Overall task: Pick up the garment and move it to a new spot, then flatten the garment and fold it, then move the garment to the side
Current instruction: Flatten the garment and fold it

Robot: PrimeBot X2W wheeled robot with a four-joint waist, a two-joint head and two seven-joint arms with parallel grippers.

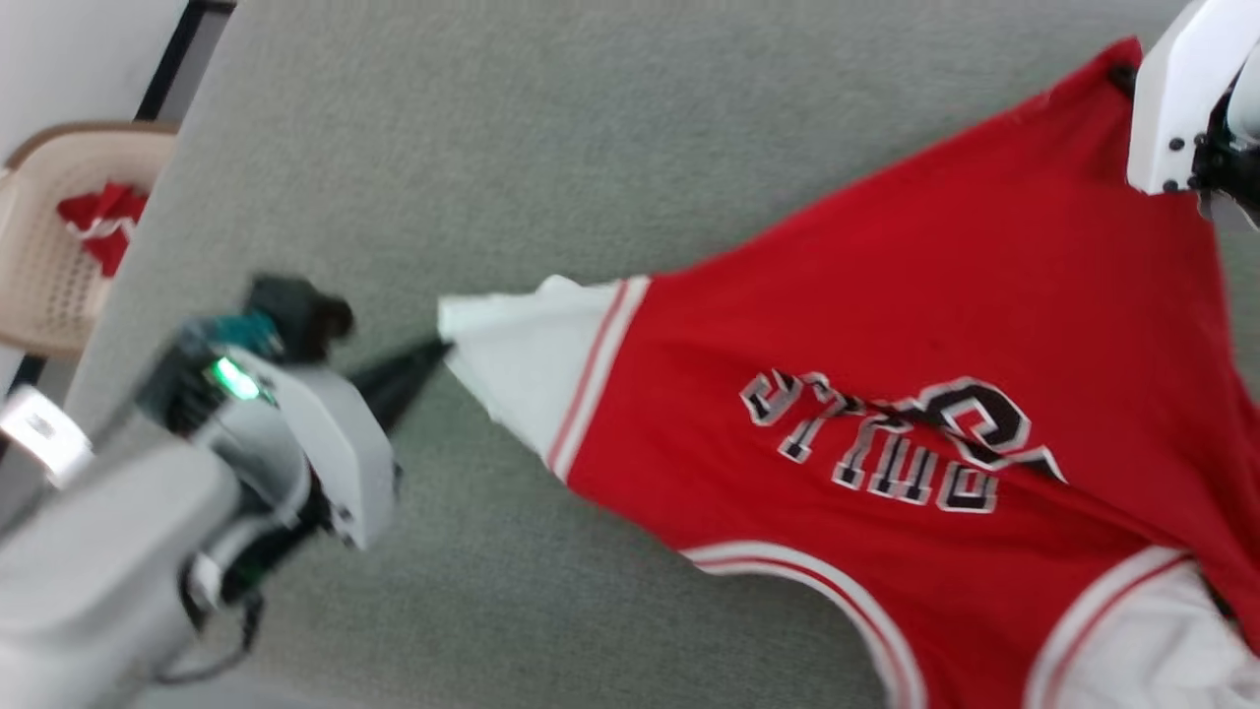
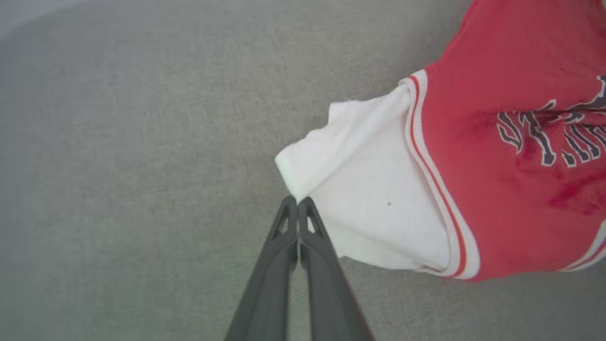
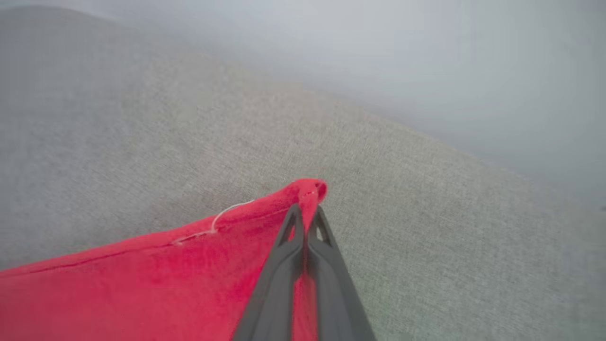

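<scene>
Wide grey fabric surface (image 1: 551, 148) underneath everything, and the garment (image 1: 886, 325) is the big item on it: the red jersey is spread across the right half of the head view, pulled out between the two arms. Its black, white-outlined lettering (image 1: 886, 443) reads upside down from the head camera, and striped trim runs along the armhole edges.

Off at the far left edge, beyond the grey surface, sits a beige lattice basket (image 1: 39, 256) with a small red-and-white cloth bundle (image 1: 103, 222) inside it, well apart from the jersey.

Now the grips. The left gripper (image 2: 298, 201) has its dark fingers pressed flat together, tips pinching the corner of the white lining (image 2: 374, 189) that sticks out past the striped trim. The right gripper (image 3: 307, 210) is clamped just as tight on a red corner of the jersey, the cloth bunched over its tips. That corner looks raised a little off the surface, though the blur makes it hard to be sure. A thin white loose thread (image 3: 222, 215) curls on the red cloth just beside those fingers.
</scene>
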